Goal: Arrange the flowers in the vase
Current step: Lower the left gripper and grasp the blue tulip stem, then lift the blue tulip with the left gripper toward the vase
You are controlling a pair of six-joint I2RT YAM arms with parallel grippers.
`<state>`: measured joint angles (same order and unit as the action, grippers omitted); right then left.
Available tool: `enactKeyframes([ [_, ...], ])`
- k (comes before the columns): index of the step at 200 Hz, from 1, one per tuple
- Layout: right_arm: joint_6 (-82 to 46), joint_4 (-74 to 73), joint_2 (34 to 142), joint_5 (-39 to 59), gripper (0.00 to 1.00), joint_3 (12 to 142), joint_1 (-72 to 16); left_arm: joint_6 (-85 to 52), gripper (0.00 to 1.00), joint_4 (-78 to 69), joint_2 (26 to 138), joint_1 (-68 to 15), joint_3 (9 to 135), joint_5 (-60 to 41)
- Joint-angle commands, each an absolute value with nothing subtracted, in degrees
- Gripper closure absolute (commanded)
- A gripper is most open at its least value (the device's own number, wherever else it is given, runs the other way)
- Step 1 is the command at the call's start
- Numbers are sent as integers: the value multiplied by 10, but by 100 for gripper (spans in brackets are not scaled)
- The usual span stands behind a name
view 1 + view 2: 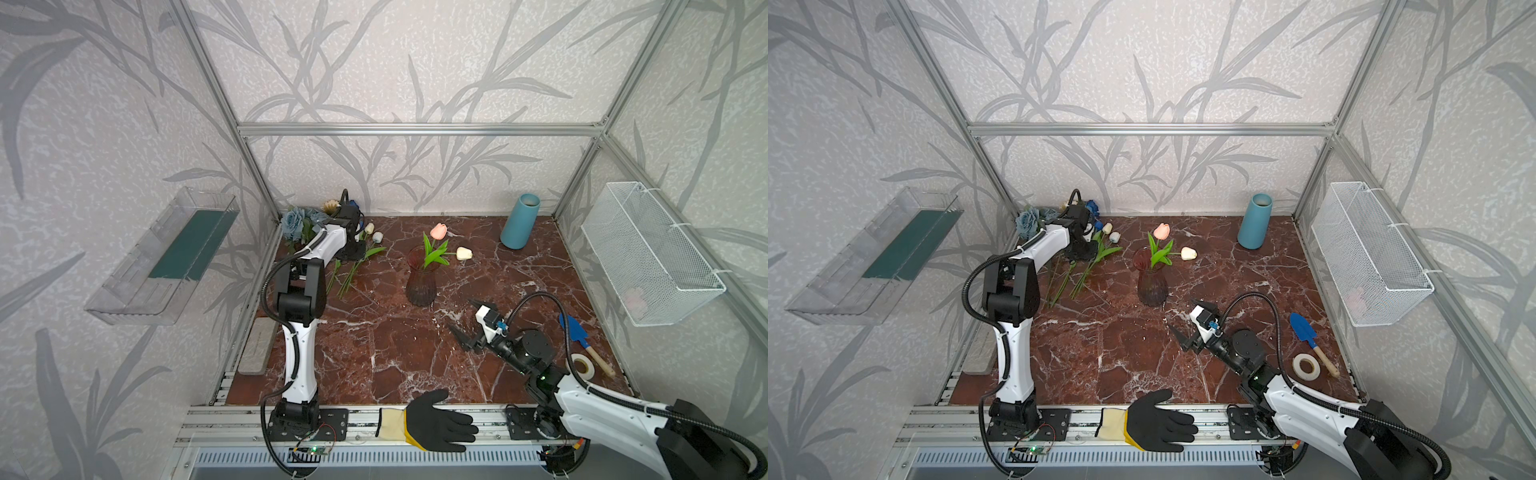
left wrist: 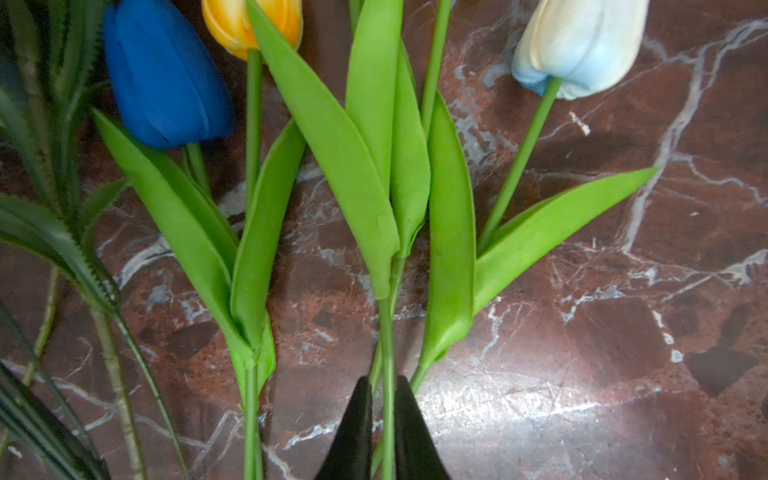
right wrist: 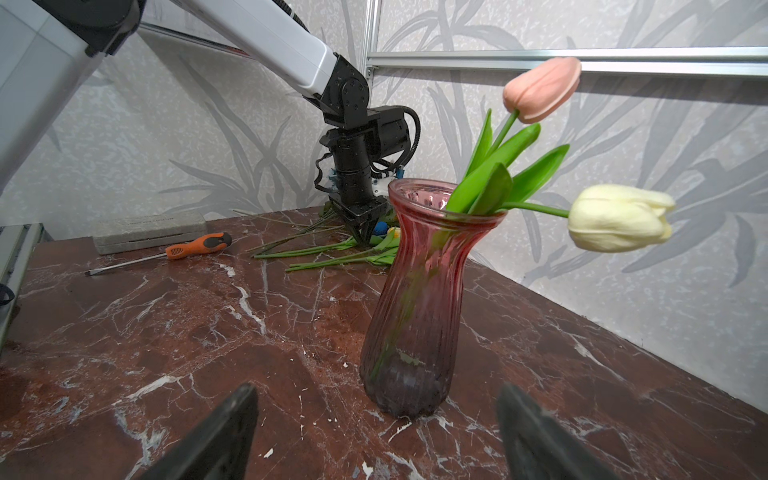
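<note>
A ribbed pink glass vase (image 1: 422, 276) (image 3: 415, 311) stands mid-table with a pink tulip (image 1: 438, 230) and a cream tulip (image 1: 464, 253) in it. More flowers lie at the back left: a blue tulip (image 2: 166, 79), a yellow one (image 2: 232, 25), a white-blue one (image 2: 582, 45), dusty-blue roses (image 1: 293, 222) and a beige daisy (image 1: 331, 205). My left gripper (image 2: 384, 386) (image 3: 363, 243) points down on the table there, its fingers (image 2: 353, 436) close together round a green tulip stem (image 2: 387, 332) that lies flat. My right gripper (image 1: 462, 314) (image 3: 376, 390) hovers open in front of the vase, holding nothing.
A tall blue vase (image 1: 519, 222) stands at the back right. A blue trowel (image 1: 575, 332) and a tape roll (image 1: 582, 365) lie at the right edge, below a wire basket (image 1: 648, 253). A screwdriver (image 3: 195, 245) and grey block (image 1: 257, 347) lie left. A black glove (image 1: 436, 422) rests on the front rail.
</note>
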<state>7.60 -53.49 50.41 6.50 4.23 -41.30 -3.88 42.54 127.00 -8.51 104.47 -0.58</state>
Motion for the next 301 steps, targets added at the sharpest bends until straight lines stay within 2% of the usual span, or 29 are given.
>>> enactKeyframes([
  [1,77,-537,497,69,10,47,-416,-38,87,425,1266,-86,1034,-9],
  [16,77,-537,497,69,10,47,-416,-39,87,425,1270,-87,1035,-9],
  [32,76,-537,498,69,10,47,-416,-38,79,425,1275,-87,1038,-8],
  [69,77,-539,501,69,10,48,-416,-36,79,431,1296,-86,1054,-15],
  [98,79,-539,501,68,10,48,-416,-36,82,434,1313,-85,1069,-17],
  [110,79,-537,501,68,10,47,-416,-38,91,445,1319,-85,1078,-16],
  [145,80,-540,507,67,10,49,-416,-40,93,448,1309,-85,1079,-12],
  [247,79,-549,518,67,10,49,-416,-58,100,455,1218,-88,1050,-4],
  [301,78,-548,509,66,10,46,-416,-73,100,393,1088,-104,964,-7],
])
